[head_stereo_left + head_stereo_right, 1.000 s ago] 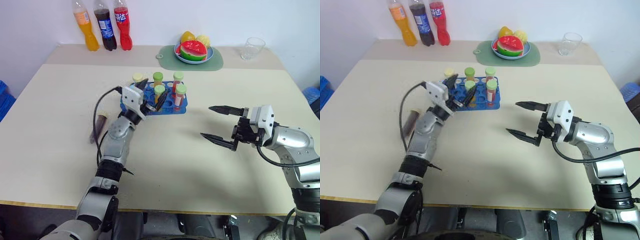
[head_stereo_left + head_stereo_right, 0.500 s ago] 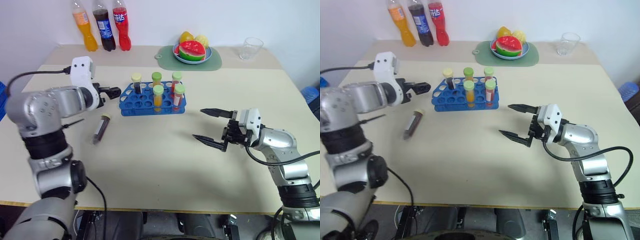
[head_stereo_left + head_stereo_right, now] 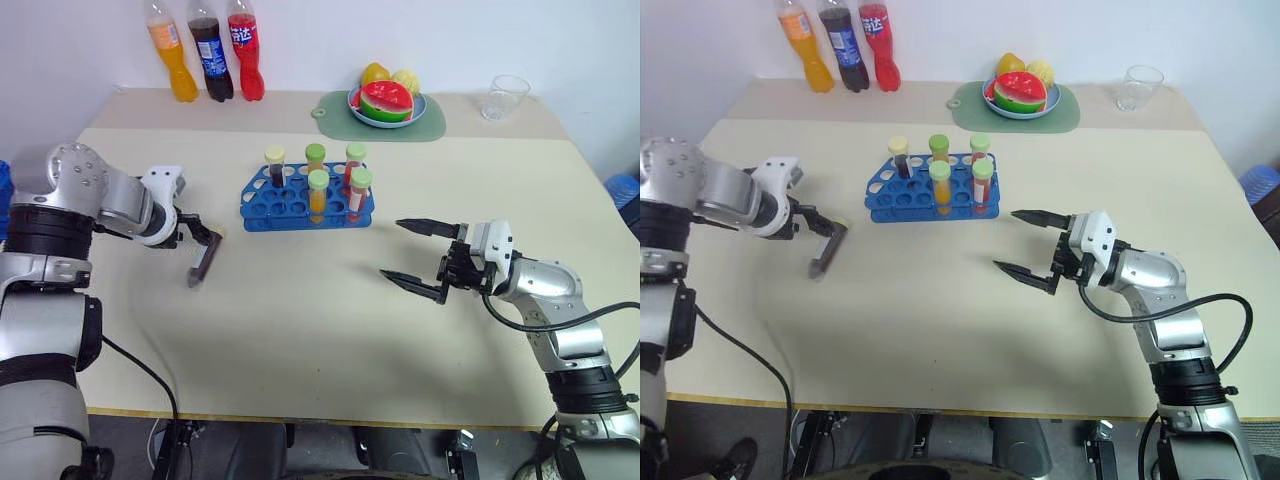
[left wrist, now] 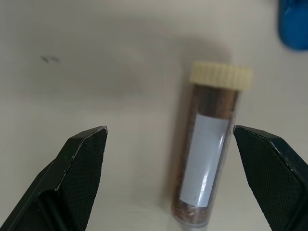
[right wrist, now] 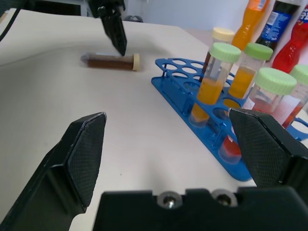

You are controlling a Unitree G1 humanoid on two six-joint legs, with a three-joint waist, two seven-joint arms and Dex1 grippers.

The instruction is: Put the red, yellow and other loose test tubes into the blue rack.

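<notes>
Most of the job looks done: the low bright blue plastic rack with round holes [image 3: 306,198] in the middle of the pale bench [image 3: 320,330] already holds five upright capped tubes, with dark, yellow-orange and red liquid under cream or pale green screw caps. One piece is left, the clear plastic tube of dark brown liquid with a cream cap [image 3: 204,260], which lies flat on the bench to the rack's left, well apart from it, its cap end pointing toward the rack. The left end effector [image 3: 205,234] hangs tilted downward right over that tube, its two black fingers [image 4: 79,159] spread apart; in the left wrist view the tube lies between them, nearer one finger, and nothing is gripped. The right end effector [image 3: 418,258] hovers over bare bench to the rack's right, fingers wide apart and empty, pointing toward the rack. What remains, by my reading, is to close on the brown tube, lift it, stand it upright and seat it in a free hole.
</notes>
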